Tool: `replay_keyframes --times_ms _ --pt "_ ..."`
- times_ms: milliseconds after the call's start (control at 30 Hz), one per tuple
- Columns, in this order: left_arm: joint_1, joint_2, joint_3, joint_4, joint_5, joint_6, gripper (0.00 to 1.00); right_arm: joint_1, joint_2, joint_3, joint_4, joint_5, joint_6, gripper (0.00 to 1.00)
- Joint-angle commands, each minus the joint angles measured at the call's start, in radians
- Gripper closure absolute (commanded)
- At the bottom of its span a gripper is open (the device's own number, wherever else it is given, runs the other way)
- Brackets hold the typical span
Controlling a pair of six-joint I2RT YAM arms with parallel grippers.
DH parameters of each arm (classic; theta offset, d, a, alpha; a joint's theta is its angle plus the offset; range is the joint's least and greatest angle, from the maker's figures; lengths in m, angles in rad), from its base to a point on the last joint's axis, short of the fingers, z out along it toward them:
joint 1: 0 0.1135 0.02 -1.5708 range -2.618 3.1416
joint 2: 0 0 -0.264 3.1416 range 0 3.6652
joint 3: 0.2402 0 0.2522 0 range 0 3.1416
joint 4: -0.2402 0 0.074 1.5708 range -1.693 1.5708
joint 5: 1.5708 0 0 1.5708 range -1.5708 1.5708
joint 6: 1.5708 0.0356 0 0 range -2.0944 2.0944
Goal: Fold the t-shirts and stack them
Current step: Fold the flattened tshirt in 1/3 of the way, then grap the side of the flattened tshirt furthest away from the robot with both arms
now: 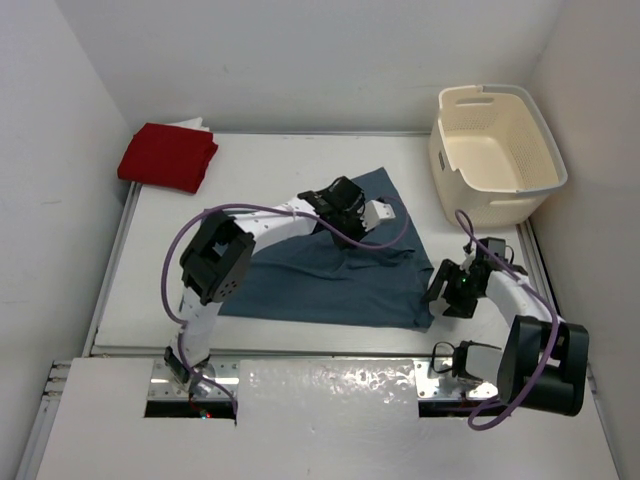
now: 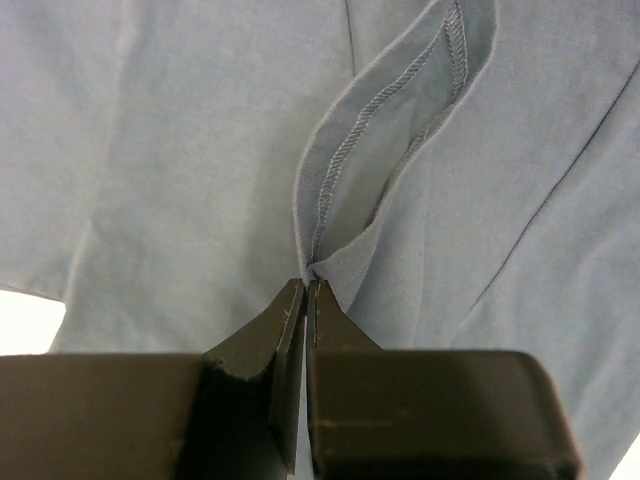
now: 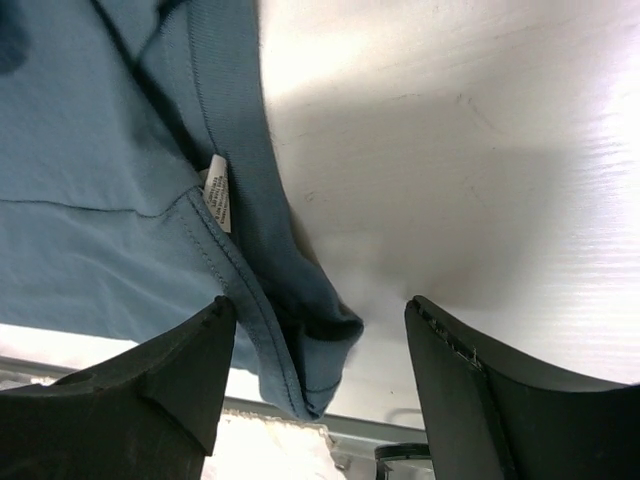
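Center frame in the overhead view, a blue-grey shirt [image 1: 320,285] lies spread and rumpled on the white table [image 1: 150,300], its upper part running up toward the middle of the picture. The left gripper [image 1: 373,215] reaches over that upper part. In its wrist view the left gripper [image 2: 308,288] has its two dark fingers pressed together, pinching a raised fold of the blue-grey shirt [image 2: 200,150] where a stitched hem curls upward.

At lower right of the overhead view, the right gripper [image 1: 441,290] sits at the shirt's right-hand edge, near its lower corner. In its wrist view the right gripper [image 3: 320,305] has its fingers spread wide and holds nothing. A bunched edge of the blue-grey shirt [image 3: 100,150] lies between them, nearer the left finger, with bare table [image 3: 450,150] filling the right side. A small white label [image 3: 217,193] shows on a seam.

At upper left of the overhead view, a red shirt [image 1: 167,155] lies folded at the table's far corner, well apart from the blue-grey one, with a sliver of white cloth [image 1: 192,124] showing behind it. A cream laundry basket [image 1: 455,170] stands at upper right.
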Motion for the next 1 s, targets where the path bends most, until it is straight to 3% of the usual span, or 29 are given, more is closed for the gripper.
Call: replay_keyframes --times_ms 0,567,600,633,667,800,833,967 --pt "0.021 -0.004 -0.017 0.057 -0.025 -0.084 1.0 0.0 0.007 0.083 -0.035 0.03 -0.054 0.33" --pt "0.05 -0.029 -0.096 0.075 -0.104 -0.188 1.0 0.075 0.065 0.221 -0.081 0.091 -0.115 0.3" --pt "0.05 -0.033 -0.1 0.077 -0.117 -0.195 0.93 0.083 0.073 0.247 -0.092 0.103 -0.12 0.3" --pt "0.05 -0.036 -0.1 0.077 -0.127 -0.196 0.77 0.089 0.076 0.26 -0.098 0.111 -0.127 0.29" --pt "0.048 -0.045 -0.097 0.078 -0.168 -0.201 0.72 0.104 0.077 0.274 -0.102 0.119 -0.132 0.29" --pt "0.093 -0.099 -0.046 0.078 -0.252 -0.212 0.63 0.185 0.076 0.401 -0.135 0.189 -0.158 0.3" --pt "0.106 -0.113 -0.019 0.081 -0.262 -0.215 0.55 0.246 0.088 0.435 -0.141 0.224 -0.172 0.3" --pt "0.194 -0.18 0.083 0.035 -0.278 -0.241 0.49 0.375 0.203 0.68 -0.193 0.265 -0.194 0.31"
